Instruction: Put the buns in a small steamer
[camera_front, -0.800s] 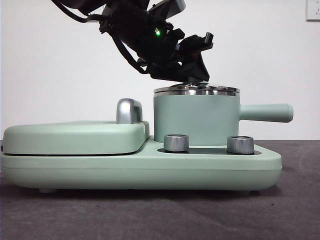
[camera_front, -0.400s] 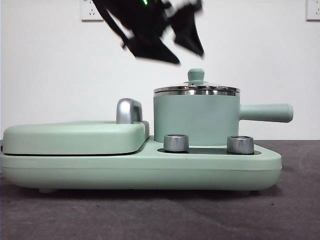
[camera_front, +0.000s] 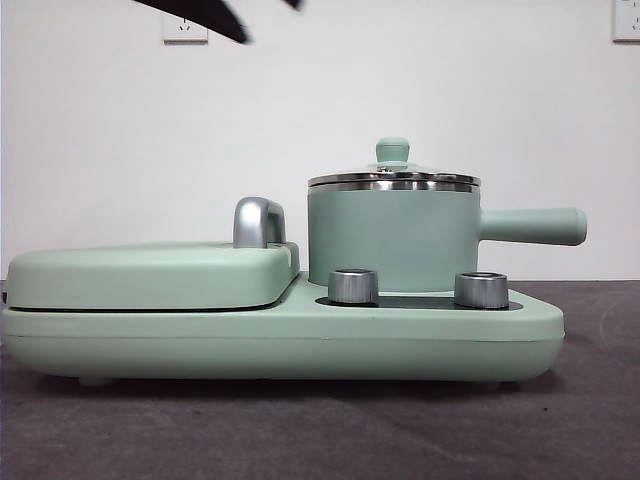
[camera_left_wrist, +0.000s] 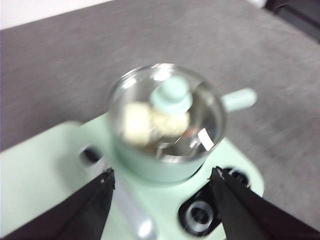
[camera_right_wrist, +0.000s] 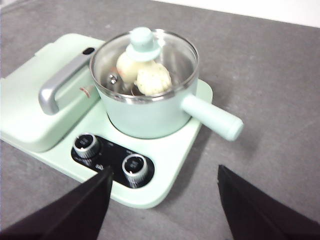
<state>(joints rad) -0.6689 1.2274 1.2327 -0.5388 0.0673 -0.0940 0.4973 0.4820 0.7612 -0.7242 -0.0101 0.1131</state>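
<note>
Both buns sit inside the small steamer (camera_right_wrist: 145, 107), seen through the glass lid (camera_right_wrist: 144, 60): the smooth bun (camera_right_wrist: 126, 66) at about 7 o'clock from the lid's green knob (camera_right_wrist: 141, 43), the pleated bun (camera_right_wrist: 153, 80) at about 5 o'clock from it, the two touching. In the left wrist view they show only as pale blurs under the lid. The lid is seated on the steel rim; the task reads as done.

Left gripper (camera_left_wrist: 162, 182): jaws spread wide, nothing between them, above the steamer and looking down on it, the pot lying ahead of the jaws at roughly 12 o'clock. In the front view only a black tip (camera_front: 205, 14) shows at the top edge, well clear of the knob; which arm it belongs to cannot be told from that view alone.

Right gripper (camera_right_wrist: 165, 182): jaws also wide and empty, well apart from the pot, which lies ahead at about 11 o'clock. The steamer's handle (camera_right_wrist: 212, 117) runs its long axis toward this gripper's side, pointing at roughly 4 o'clock from the pot body.

Judged nearer: the left gripper, more directly overhead.

Surface: the steamer stands on the mint-green cooker base (camera_front: 290, 340), behind two steel dials (camera_front: 352, 285), beside the flat griddle cover (camera_front: 150, 272). The base rests on a dark grey table (camera_front: 320, 430). Room above the lid looks free.
</note>
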